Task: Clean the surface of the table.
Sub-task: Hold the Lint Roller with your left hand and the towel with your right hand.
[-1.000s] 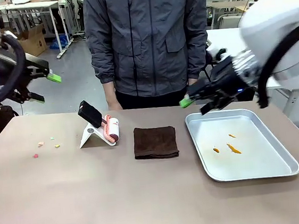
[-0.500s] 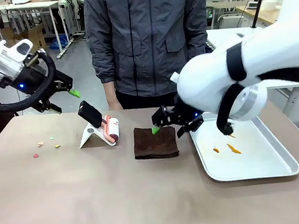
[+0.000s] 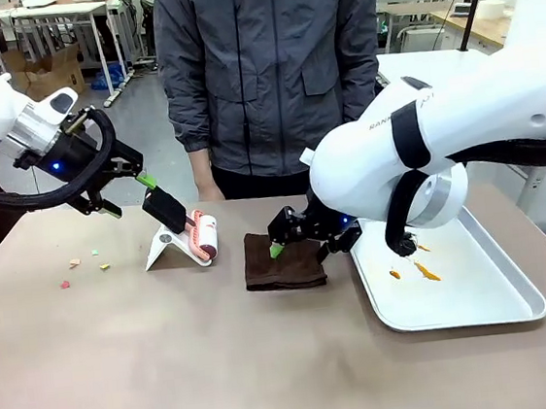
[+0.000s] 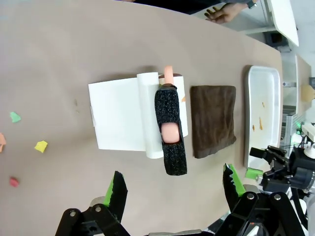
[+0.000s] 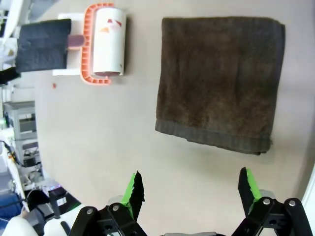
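Note:
The brownish table [image 3: 222, 366] carries a few coloured scraps [image 3: 74, 262] at its left, seen as paper bits [image 4: 41, 146] in the left wrist view. A lint roller [image 3: 203, 236] with a black handle [image 4: 170, 128] leans on a white stand. A dark brown towel [image 3: 275, 273] lies folded at the middle. My left gripper [image 3: 127, 195] hovers open just left of the roller's handle, looking down on it [image 4: 172, 189]. My right gripper [image 3: 302, 245] hangs open over the towel's far right part [image 5: 191, 189], with the towel [image 5: 221, 78] below and nothing between its fingers.
A silver metal tray [image 3: 461, 317] with a few orange scraps lies at the right, under my right arm. A person in a grey jacket [image 3: 268, 68] stands at the far edge, one hand [image 4: 224, 12] near it. The table's near half is bare.
My right arm swung left from above the tray's far edge to above the towel. My left gripper moved right and down toward the roller's handle. Both stayed open.

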`<move>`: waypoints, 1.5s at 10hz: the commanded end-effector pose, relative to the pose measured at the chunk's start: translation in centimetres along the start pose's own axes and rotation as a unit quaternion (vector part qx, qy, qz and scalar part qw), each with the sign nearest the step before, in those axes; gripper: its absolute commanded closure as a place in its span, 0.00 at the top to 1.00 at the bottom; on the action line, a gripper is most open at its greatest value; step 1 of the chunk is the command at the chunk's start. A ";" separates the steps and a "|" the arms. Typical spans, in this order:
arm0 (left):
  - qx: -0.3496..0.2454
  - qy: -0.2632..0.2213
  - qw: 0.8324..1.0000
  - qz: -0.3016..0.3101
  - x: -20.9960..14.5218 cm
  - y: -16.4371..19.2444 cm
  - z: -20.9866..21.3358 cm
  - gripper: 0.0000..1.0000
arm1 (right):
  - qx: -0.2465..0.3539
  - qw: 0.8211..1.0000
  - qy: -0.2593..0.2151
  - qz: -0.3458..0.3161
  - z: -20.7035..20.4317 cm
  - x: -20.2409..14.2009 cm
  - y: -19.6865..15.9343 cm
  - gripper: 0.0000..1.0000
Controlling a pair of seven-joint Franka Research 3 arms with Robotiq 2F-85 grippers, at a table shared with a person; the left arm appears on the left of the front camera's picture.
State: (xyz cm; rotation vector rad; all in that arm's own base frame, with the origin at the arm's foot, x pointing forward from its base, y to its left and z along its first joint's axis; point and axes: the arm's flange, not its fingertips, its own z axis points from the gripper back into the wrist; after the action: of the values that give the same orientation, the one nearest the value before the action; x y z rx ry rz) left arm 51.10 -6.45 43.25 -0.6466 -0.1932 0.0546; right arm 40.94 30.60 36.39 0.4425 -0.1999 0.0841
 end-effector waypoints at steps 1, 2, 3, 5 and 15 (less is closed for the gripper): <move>-0.002 -0.001 1.000 -0.007 -0.2 -0.1 0.1 1.00 | -0.005 1.000 0.001 0.004 -0.4 -0.4 -0.2 1.00; -0.002 -0.001 1.000 -0.007 -0.2 -0.1 0.1 1.00 | -0.005 1.000 0.001 0.004 -0.4 -0.4 -0.2 1.00; -0.002 -0.001 1.000 -0.007 -0.2 -0.1 0.1 1.00 | -0.001 1.000 0.002 0.001 -0.2 -0.1 0.0 1.00; -0.009 0.010 1.000 0.000 0.7 -0.2 -0.7 1.00 | -0.075 0.997 0.002 0.009 -0.7 2.3 1.2 1.00; -0.017 0.027 0.999 -0.002 3.4 -0.2 -3.6 1.00 | -0.156 0.976 0.123 -0.085 -7.0 10.3 0.6 1.00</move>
State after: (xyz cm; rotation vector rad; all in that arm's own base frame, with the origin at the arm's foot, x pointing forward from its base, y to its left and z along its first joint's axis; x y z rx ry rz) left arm 54.73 -8.01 40.91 -0.6545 -0.1446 0.0379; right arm 51.85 33.88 32.50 0.1910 0.0821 -0.0111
